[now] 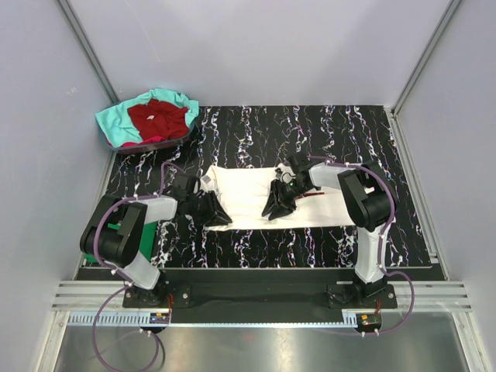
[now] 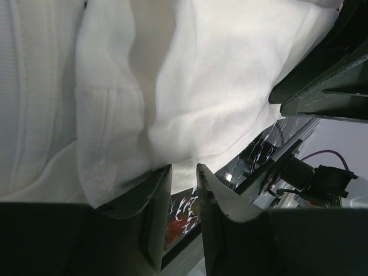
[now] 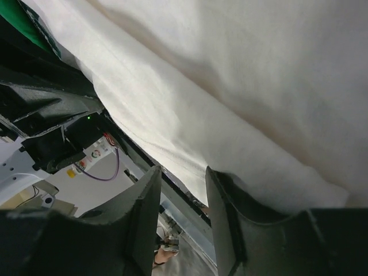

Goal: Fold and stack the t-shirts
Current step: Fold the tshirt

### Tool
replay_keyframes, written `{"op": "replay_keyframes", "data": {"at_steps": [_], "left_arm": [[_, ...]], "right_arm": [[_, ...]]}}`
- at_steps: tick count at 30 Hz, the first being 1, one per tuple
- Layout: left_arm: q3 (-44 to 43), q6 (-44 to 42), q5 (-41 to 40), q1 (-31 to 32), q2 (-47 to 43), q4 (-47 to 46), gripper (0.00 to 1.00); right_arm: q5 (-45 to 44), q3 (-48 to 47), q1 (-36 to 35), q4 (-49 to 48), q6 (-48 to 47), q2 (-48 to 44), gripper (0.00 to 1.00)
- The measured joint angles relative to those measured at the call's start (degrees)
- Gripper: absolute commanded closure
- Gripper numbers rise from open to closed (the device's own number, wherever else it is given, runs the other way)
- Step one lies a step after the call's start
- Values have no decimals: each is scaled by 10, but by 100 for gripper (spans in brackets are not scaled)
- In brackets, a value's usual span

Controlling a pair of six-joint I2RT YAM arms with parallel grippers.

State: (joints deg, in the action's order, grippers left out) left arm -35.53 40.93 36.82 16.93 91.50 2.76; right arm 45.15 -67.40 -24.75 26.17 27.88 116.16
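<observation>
The white t-shirt (image 1: 248, 195) is lying flat, seemingly mid-fold. The left gripper (image 1: 215, 215) is hovering at its left end and the right gripper (image 1: 276, 208) over its middle, both with jaws slightly apart and empty, probably for regrasping. The teal t-shirt (image 1: 115, 124) and dark red t-shirt (image 1: 159, 116) are waiting heaped beyond its left end.

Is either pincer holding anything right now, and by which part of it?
Nothing is held: the left pincer and right pincer both stand open, gaps empty, beside the white t-shirt.
</observation>
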Motion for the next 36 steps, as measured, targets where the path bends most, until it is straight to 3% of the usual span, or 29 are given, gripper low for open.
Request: {"op": "replay_keyframes", "data": {"at_steps": [10, 17, 26, 30, 36], "left_arm": [[-7, -38, -31, 2, -41, 46, 64], [-59, -72, -73, 2, -162, 150, 51], [-100, -80, -101, 2, -282, 210, 47], [-86, -75, -101, 2, -302, 221, 47], [-77, -80, -108, 2, -348, 272, 47]], "right_arm": [[-79, 2, 10, 35, -24, -67, 29], [-206, -60, 3, 116, -92, -118, 0], [-327, -105, -86, 125, -289, -132, 0], [-345, -115, -123, 114, -395, -119, 0], [-349, -177, -122, 102, -500, -43, 0]]}}
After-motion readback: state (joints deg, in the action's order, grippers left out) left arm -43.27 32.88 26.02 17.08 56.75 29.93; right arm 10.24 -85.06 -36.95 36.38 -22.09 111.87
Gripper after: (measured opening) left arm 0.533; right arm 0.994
